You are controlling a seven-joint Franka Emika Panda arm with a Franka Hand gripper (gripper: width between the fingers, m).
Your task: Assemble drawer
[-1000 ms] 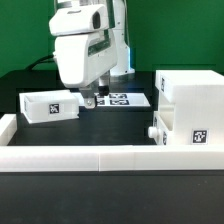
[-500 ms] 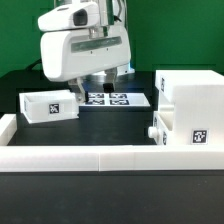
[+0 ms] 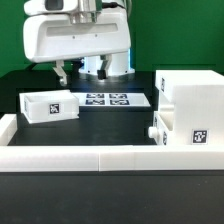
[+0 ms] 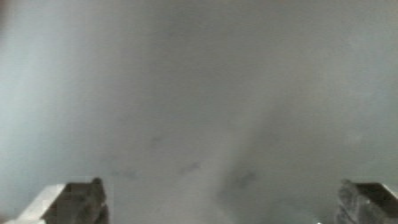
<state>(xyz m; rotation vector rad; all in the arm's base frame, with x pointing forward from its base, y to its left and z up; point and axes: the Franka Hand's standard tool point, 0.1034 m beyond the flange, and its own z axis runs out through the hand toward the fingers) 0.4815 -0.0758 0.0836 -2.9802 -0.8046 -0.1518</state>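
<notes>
The drawer's large white casing point(image 3: 192, 98) stands at the exterior view's right. One knobbed tray point(image 3: 186, 128) sits in its lower front, its knob point(image 3: 157, 130) pointing left. The second tray point(image 3: 50, 105) lies apart at the left, tag facing front. My gripper point(image 3: 80, 70) hangs high above the table, over the gap between the left tray and the marker board point(image 3: 108, 100). It is open, empty and touches nothing. The wrist view is a grey blur, with only the two fingertips point(image 4: 71, 203) showing far apart at the corners, nothing between them.
A low white wall point(image 3: 100, 157) edges the table's front and left side. The table is black. The arm's base stands behind the marker board, in front of a green backdrop.
My gripper has risen from just above the marker board's left end, and the hand has turned broadside to the camera. The trays and casing have not moved.
</notes>
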